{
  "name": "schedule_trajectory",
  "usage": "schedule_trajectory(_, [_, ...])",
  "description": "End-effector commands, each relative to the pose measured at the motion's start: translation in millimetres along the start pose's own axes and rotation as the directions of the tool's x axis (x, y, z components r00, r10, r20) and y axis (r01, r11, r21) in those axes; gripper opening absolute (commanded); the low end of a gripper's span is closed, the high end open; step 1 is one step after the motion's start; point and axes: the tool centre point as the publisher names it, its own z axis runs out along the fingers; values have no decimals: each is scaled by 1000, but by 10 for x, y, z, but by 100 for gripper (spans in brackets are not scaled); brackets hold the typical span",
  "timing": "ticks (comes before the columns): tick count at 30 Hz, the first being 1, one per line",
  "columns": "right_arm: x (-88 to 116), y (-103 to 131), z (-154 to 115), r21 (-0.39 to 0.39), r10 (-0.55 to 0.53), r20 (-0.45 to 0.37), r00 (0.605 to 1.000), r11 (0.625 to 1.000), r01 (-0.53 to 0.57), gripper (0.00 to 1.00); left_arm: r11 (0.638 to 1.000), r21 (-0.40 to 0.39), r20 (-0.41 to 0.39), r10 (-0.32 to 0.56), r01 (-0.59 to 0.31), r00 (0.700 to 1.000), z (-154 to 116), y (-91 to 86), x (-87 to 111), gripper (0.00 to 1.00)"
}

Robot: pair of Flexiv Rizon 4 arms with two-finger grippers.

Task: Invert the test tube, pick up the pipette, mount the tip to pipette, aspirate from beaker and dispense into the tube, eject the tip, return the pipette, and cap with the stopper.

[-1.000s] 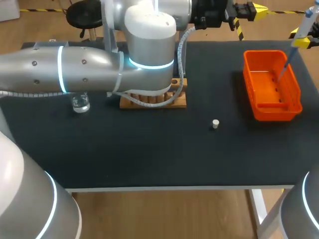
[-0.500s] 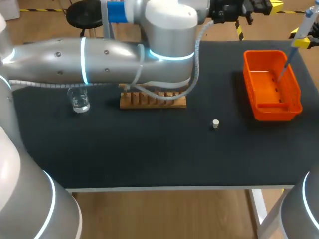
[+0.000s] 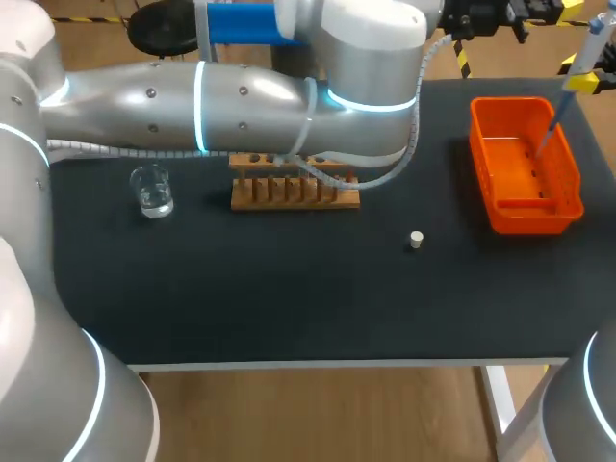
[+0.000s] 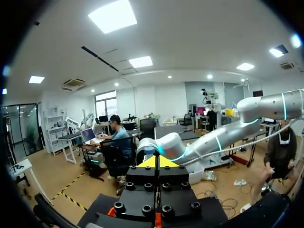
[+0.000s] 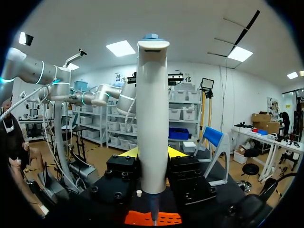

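Black worktop [image 3: 289, 298], left to right: beaker [image 3: 152, 190] left of the wooden rack [image 3: 295, 192], stopper [image 3: 416, 240] lying loose right of the rack, so capping's undone. Left pincer [image 4: 156, 161], clenched on nothing, hangs far right beyond the rack. Well right, the right pincer [image 5: 153, 153] grips the pipette [image 5: 153, 114], tip [image 5: 153, 213] over the orange tray [image 3: 527, 219]. Ejecting looks next, then returning it.

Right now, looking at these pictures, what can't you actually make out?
Wooden rack: its back row, and any tube there, is partly hidden by the left arm in the head view.
Right hand: mostly cut off by the head view's edge, so its grip on the pipette is unclear there.
Beaker: liquid level too small to judge, head view.
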Motion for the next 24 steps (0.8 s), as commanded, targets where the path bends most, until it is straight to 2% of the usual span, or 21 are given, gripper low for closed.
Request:
schedule_trajectory(1, [-14, 3, -14, 2, -1, -4, 1000, 1000, 1, 0, 999, 37, 15, 2, -3, 1000, 183, 61, -1, 0])
schedule_trajectory(11, [-14, 3, -14, 2, -1, -4, 1000, 1000, 1, 0, 998, 62, 31, 2, -4, 1000, 297, 99, 8, 0])
schedule_trajectory(24, [-14, 3, -14, 2, -1, -4, 1000, 1000, 1, 0, 999, 54, 27, 2, -3, 1000, 392, 145, -13, 0])
